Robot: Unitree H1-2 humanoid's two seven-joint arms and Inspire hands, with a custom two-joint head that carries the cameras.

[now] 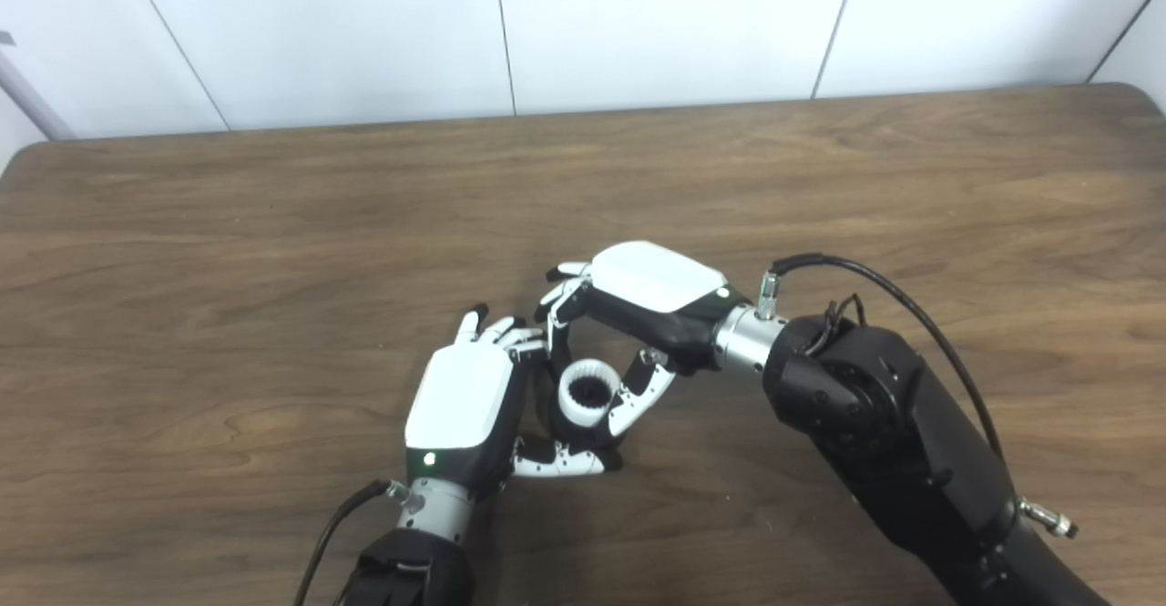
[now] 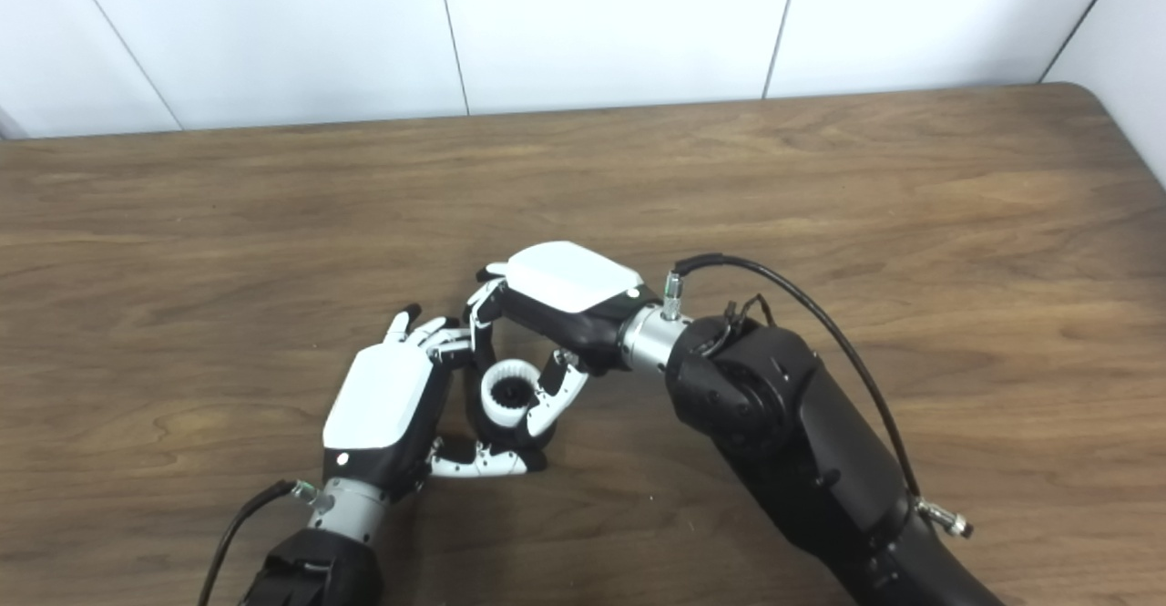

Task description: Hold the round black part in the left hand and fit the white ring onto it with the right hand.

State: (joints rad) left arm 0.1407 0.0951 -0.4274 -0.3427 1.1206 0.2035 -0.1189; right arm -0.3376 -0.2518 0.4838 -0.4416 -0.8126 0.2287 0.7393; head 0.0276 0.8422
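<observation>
Nearest the robot, the left hand (image 1: pixel 465 405) sat low over the wooden table (image 1: pixel 228 314), white back plate up, thumb stretched out flat along the tabletop below the parts and fingers curled round on the far side. It cupped the round black part (image 2: pixel 492 431), mostly hidden; only dark bits showed under and inside the ring, so the exact grip was hard to make out. The white ring (image 1: pixel 585 392), toothed on its inner face, sat on top of the black part, between the two hands; whether fully seated could not be told from these views. Just beyond, the right hand (image 1: pixel 638 301) reached in from the right, its back plate tilted up, thumb pressed against the ring's right side and fingers bent down on the ring's far-left side, closed on the ring. The two hands' fingertips nearly touched behind the ring. A black cable (image 1: pixel 911 305) arched over the right wrist. Farther back, bare tabletop, then the white panelled wall (image 1: pixel 638 23).
</observation>
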